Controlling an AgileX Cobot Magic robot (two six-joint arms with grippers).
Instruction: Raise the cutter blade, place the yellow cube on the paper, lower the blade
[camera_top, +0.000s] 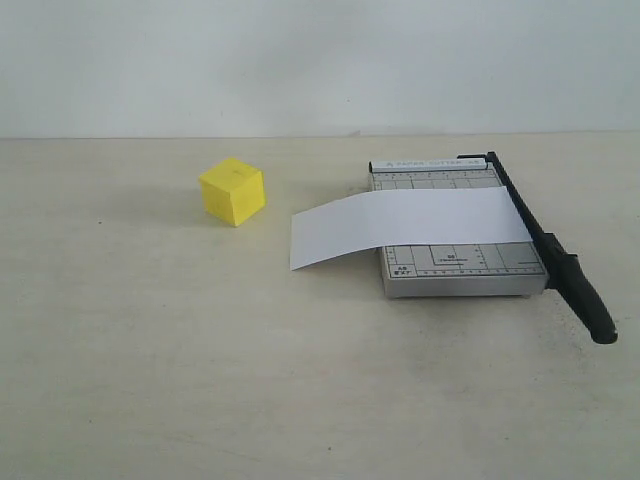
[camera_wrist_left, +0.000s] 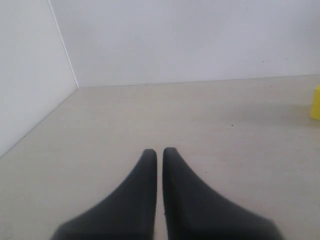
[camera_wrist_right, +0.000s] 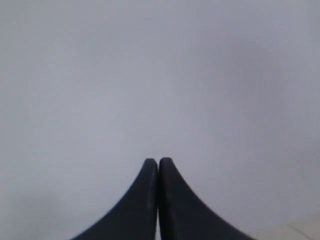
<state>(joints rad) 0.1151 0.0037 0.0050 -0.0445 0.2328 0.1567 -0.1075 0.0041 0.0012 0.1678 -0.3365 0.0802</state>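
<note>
The yellow cube (camera_top: 232, 190) sits on the beige table, left of the cutter. A white strip of paper (camera_top: 405, 226) lies across the grey gridded cutter base (camera_top: 462, 268), its left end hanging past the base. The black cutter blade (camera_top: 548, 247) lies flat along the base's right edge, its thick handle toward the front. Neither gripper shows in the exterior view. My left gripper (camera_wrist_left: 159, 152) is shut and empty above bare table, with an edge of the yellow cube (camera_wrist_left: 315, 102) far off. My right gripper (camera_wrist_right: 158, 161) is shut and empty, facing a blank wall.
White walls (camera_wrist_left: 175, 40) close the table at the back and meet in a corner on one side. The table surface (camera_top: 200, 350) is plain beige.
</note>
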